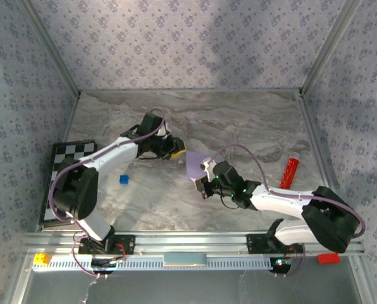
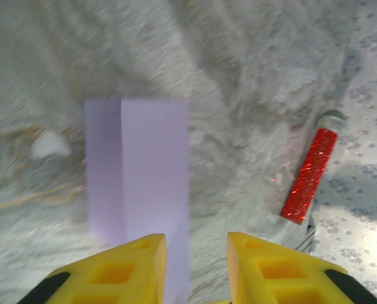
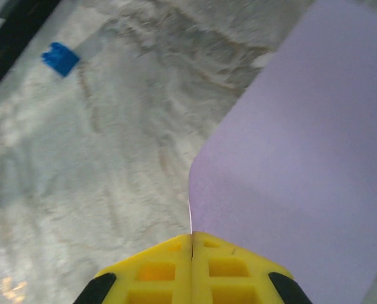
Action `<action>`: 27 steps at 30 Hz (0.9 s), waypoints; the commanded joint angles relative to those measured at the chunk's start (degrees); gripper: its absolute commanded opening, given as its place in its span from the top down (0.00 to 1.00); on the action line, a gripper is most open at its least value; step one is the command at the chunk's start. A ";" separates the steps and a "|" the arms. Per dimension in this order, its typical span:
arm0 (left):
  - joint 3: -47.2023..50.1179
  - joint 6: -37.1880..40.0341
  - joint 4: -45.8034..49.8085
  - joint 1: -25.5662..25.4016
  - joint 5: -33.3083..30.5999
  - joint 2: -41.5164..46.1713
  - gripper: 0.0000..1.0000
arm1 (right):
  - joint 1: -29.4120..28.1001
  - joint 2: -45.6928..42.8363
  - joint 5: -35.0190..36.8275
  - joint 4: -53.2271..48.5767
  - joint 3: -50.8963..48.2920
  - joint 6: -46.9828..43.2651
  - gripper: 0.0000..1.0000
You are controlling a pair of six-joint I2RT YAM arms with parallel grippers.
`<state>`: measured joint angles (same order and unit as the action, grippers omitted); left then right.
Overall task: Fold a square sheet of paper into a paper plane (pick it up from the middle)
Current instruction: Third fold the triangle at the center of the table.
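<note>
The square sheet of paper (image 1: 193,167) is pale lilac and is held up off the marble table near the middle. In the left wrist view the sheet (image 2: 138,171) looks like a tall folded strip with a lengthwise crease. My right gripper (image 1: 205,179) is shut, and in its wrist view the right gripper (image 3: 192,239) pinches the edge of the sheet (image 3: 302,158). My left gripper (image 1: 176,151) is just left of the paper. Its jaws (image 2: 197,256) stand apart, with the sheet's lower right edge reaching into the gap beside the left finger. No paper plane is in view.
A tiny blue cube (image 1: 124,180) lies left of centre. A red glittery tube (image 1: 290,172) lies to the right, near the side rail. The chequered board (image 1: 68,152) sits at the left edge. Small red (image 1: 328,258) and yellow (image 1: 42,258) bricks rest on the front rail.
</note>
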<state>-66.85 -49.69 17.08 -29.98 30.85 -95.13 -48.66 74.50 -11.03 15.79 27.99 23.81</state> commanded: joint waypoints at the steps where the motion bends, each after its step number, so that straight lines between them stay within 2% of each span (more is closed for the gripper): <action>1: -6.87 5.80 4.36 -0.08 5.20 -4.98 0.76 | 1.39 3.12 -14.98 -0.55 3.64 4.61 1.00; 4: -11.15 6.75 5.67 -0.54 7.73 -9.63 0.82 | 1.58 5.51 -17.85 1.71 3.96 5.78 1.00; 12: -14.36 8.79 6.70 -3.76 10.11 -19.34 0.90 | 2.11 7.08 -16.38 5.82 1.40 7.21 1.00; 27: -13.10 12.76 8.82 -6.32 6.89 -28.03 0.96 | 4.68 8.79 -17.89 8.64 -2.06 9.31 1.00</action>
<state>-80.12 -38.87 23.97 -35.79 38.89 -121.71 -44.49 82.35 -27.94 23.33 26.72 32.16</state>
